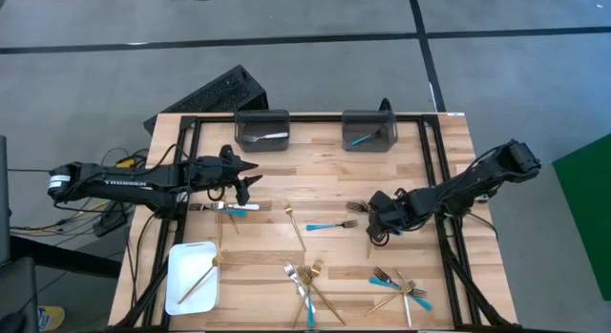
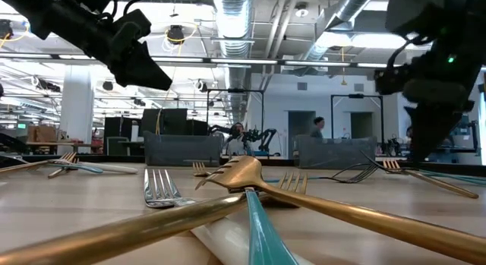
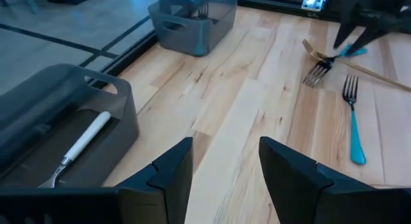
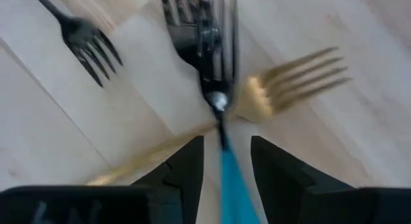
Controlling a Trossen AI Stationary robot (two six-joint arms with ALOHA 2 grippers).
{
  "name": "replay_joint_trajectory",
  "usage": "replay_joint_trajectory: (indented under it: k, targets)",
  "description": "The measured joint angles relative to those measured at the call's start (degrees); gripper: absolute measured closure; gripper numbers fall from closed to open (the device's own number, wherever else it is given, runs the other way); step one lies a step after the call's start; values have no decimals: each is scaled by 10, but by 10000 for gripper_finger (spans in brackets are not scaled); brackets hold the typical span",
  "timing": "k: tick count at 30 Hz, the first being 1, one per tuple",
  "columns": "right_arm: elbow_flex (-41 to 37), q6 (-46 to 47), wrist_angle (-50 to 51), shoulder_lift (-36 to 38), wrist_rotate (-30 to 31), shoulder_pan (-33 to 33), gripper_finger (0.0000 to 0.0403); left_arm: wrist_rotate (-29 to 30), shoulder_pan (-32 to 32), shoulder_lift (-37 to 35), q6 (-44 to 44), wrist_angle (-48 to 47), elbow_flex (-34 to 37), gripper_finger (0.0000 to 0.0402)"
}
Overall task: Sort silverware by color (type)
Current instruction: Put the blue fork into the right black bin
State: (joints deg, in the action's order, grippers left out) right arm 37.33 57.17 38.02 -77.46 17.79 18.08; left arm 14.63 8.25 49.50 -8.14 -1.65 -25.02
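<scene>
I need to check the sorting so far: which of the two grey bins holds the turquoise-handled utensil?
The right grey bin holds the turquoise-handled utensil. The left grey bin holds only a white-handled utensil.

White lettering on left arm [image 1: 119, 181] reads TROSSEN

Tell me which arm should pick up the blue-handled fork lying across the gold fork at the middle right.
Right. The right gripper is already low over the blue-handled fork, its handle between the open fingers. The left gripper hovers open near the far-left bin, well away.
</scene>
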Motion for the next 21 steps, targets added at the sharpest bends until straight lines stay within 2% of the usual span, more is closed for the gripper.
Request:
replay_joint_trajectory:
  k: [15, 21]
  targets:
    - [-2, -58, -32, -37, -8, -31, 291, 9, 0, 0, 1, 1, 0, 236]
    - [-2, -70, -38, -37, -11, -44, 335, 10, 0, 0, 1, -4, 0, 236]
